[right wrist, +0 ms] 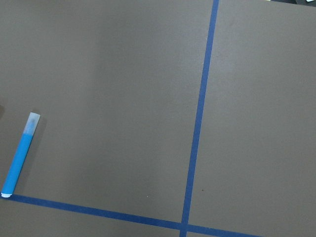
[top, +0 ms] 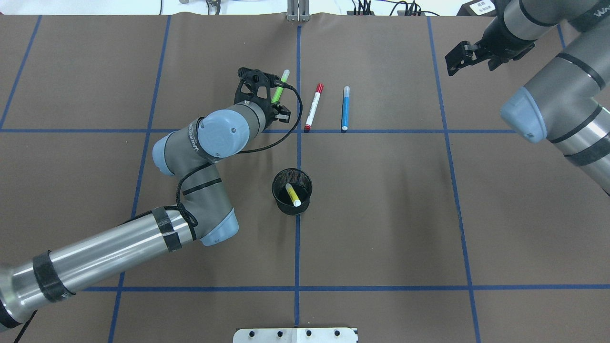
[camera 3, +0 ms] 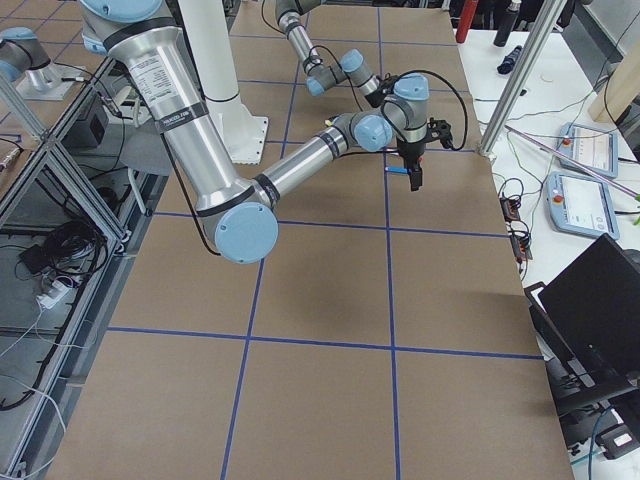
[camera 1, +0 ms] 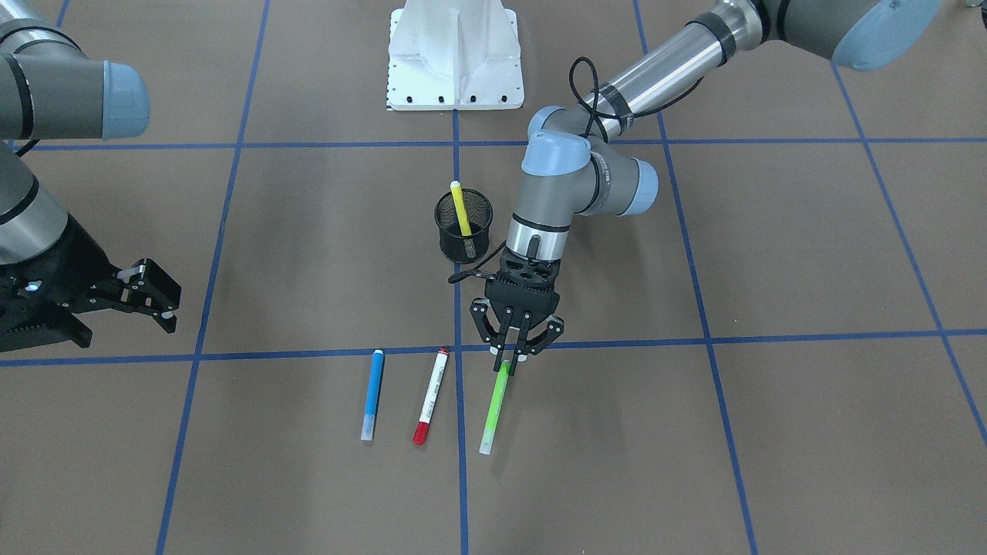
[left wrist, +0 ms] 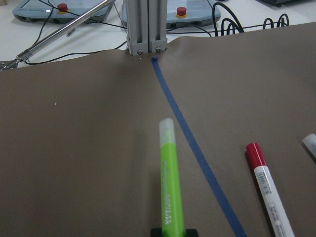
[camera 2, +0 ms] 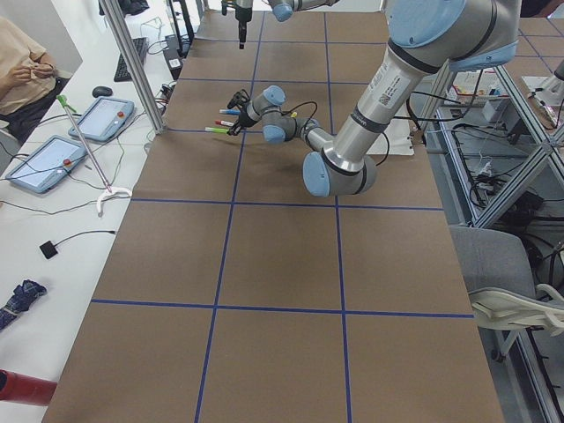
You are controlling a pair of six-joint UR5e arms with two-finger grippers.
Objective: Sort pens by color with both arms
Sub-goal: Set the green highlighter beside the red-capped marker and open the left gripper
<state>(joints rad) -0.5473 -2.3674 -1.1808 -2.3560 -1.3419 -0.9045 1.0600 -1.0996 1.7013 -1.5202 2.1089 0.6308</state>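
Observation:
My left gripper [camera 1: 509, 358] is shut on the near end of the green pen [camera 1: 493, 408], which points away from me, low over the table. In the left wrist view the green pen [left wrist: 170, 177] runs up from between the fingertips. The white pen with red cap [camera 1: 432, 395] and the blue pen [camera 1: 372, 393] lie side by side next to it. The yellow pen [camera 1: 461, 210] stands in the black mesh cup [camera 1: 447, 239]. My right gripper [camera 1: 166, 308] is open and empty, off to the side above the table. The blue pen [right wrist: 19, 155] shows in the right wrist view.
The white base pedestal [camera 1: 455, 54] stands at my edge of the table. An aluminium post [left wrist: 146, 24] rises at the far edge, with control pendants behind it. Blue tape lines [top: 298, 238] divide the brown table into squares.

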